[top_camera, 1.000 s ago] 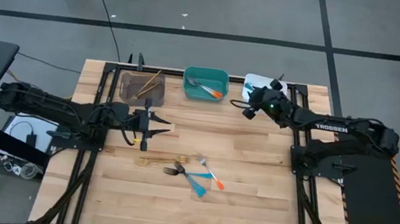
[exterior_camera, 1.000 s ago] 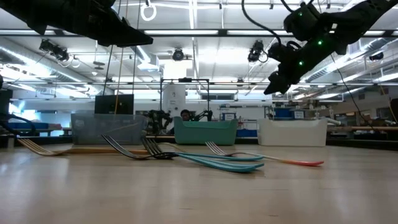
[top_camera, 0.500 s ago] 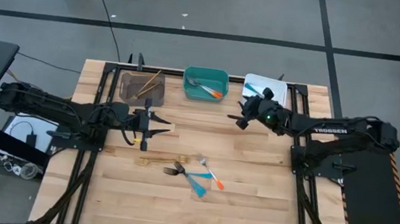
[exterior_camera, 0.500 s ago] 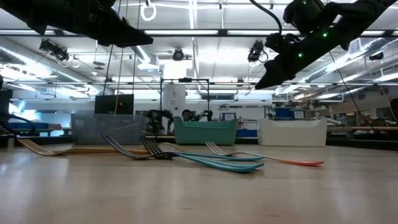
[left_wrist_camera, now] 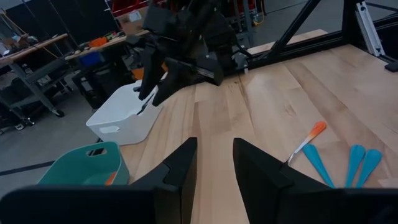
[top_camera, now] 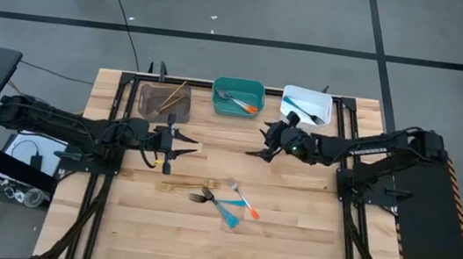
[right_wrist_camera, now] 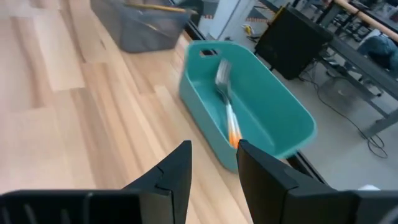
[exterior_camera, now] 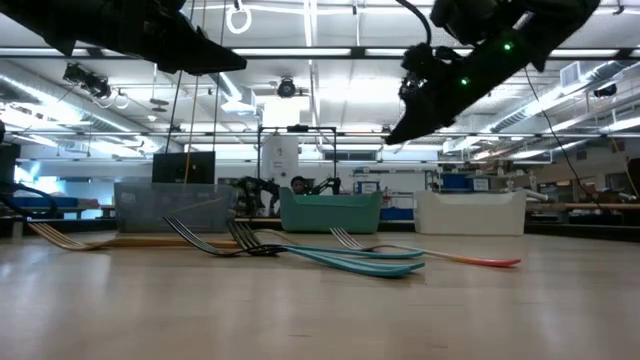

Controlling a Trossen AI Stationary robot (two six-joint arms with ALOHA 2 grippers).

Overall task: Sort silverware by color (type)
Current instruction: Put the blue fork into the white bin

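Along the far edge of my wooden table (top_camera: 289, 234) three bins stand in a row: a grey bin (top_camera: 164, 100) to my left, a teal bin (top_camera: 237, 96) in the middle, and a white bin (top_camera: 306, 104) to my right.

Right claw (top_camera: 263, 147) away from white bin (top_camera: 307, 106)

We looked straight down overhead, level across the tabletop, and forward from each wrist; all views shared the teal bin (top_camera: 238, 96).
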